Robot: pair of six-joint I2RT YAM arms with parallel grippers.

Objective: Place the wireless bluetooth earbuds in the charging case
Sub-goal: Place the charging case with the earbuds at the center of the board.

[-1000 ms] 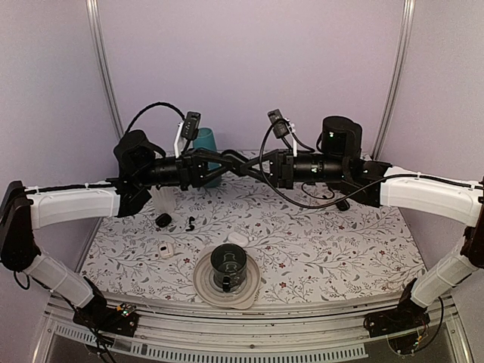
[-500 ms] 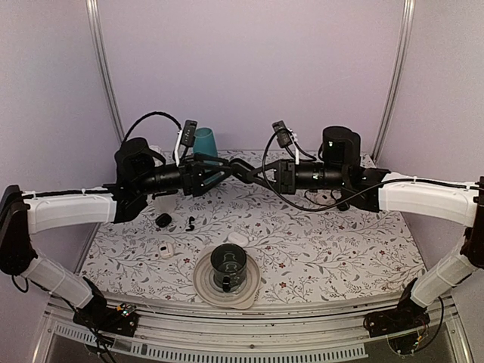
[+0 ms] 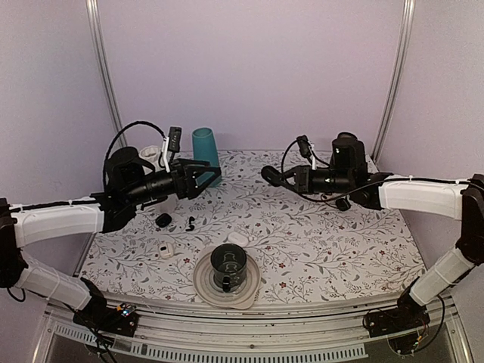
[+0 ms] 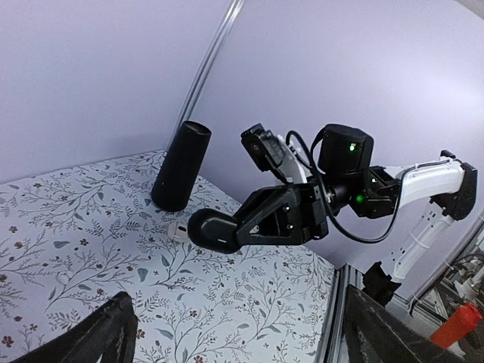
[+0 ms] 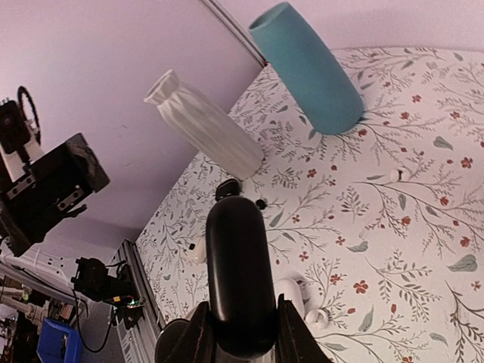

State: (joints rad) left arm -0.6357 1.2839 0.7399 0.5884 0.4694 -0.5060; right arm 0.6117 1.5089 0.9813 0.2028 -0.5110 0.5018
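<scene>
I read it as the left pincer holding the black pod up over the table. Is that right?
No, it is the right pincer that holds the pod up over the table. The right wrist view shows it clamped between that pincer's fingers. The left pincer is open and empty.

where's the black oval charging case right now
In the top view the glossy black oval charging case is held in the air, clamped in the right tool. It sits right of the teal plastic cup, toward the back of the table.

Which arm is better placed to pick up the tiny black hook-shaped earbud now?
Left: the left gripper is open, empty and nearer the tiny black hook-shaped earbud; the right gripper holds the black oval case.
</scene>
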